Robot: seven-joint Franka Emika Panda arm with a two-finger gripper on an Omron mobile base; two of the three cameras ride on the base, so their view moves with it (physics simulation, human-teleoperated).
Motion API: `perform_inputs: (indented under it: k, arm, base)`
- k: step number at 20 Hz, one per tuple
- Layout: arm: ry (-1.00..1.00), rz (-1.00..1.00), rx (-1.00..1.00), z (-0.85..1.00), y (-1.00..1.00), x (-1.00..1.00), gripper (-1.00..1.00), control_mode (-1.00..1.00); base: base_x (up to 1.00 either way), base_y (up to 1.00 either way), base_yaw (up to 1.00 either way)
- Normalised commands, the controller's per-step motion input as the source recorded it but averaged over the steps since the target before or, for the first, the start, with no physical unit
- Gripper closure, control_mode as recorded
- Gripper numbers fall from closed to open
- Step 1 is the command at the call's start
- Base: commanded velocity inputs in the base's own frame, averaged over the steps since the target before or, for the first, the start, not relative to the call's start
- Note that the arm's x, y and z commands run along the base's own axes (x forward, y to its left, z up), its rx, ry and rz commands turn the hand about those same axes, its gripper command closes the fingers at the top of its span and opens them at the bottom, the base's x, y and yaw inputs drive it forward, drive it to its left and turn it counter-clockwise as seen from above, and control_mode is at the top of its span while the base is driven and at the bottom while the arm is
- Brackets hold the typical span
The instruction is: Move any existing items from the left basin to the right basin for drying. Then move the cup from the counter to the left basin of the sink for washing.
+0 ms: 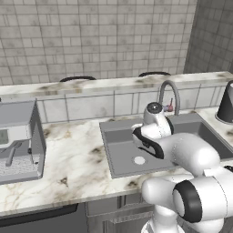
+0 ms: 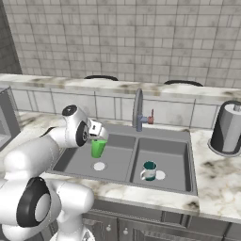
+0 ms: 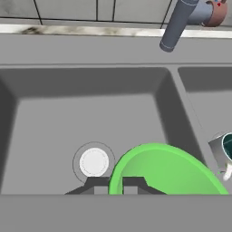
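The second step was judged in hand: the green cup (image 2: 98, 148) was pinched by its rim between the fingers (image 3: 115, 185), above the left basin (image 2: 75, 162); lowering and release were called for.

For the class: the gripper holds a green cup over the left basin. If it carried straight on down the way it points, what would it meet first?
Probably the grey floor of the left basin, near its pale drain. The gripper, shut on the green cup, points down into it, and nothing lies between; depth is uncertain.

hidden: right basin (image 1: 214, 136) partly behind arm | cut off: green cup (image 3: 163, 170) lower part; teal cup (image 3: 228, 147) at right edge
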Motion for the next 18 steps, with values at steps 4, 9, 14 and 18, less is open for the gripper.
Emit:
perform_inputs:
  k: [4,9,14,18]
  arm:
    - [-0.05,0.00,0.00,-0.32,0.07,0.00,1.00,-1.00]
    - [-0.06,0.00,0.00,-0.23,0.05,0.00,1.00,-1.00]
    - [-0.05,0.00,0.00,-0.22,0.04,0.00,1.00,-1.00]
    - [-0.02,0.00,0.00,-0.19,0.03,0.00,1.00,-1.00]
  base:
    - [0.00,0.00,0.00]
    - [0.00,0.00,0.00]
    - [0.00,0.00,0.00]
    - [0.00,0.00,0.00]
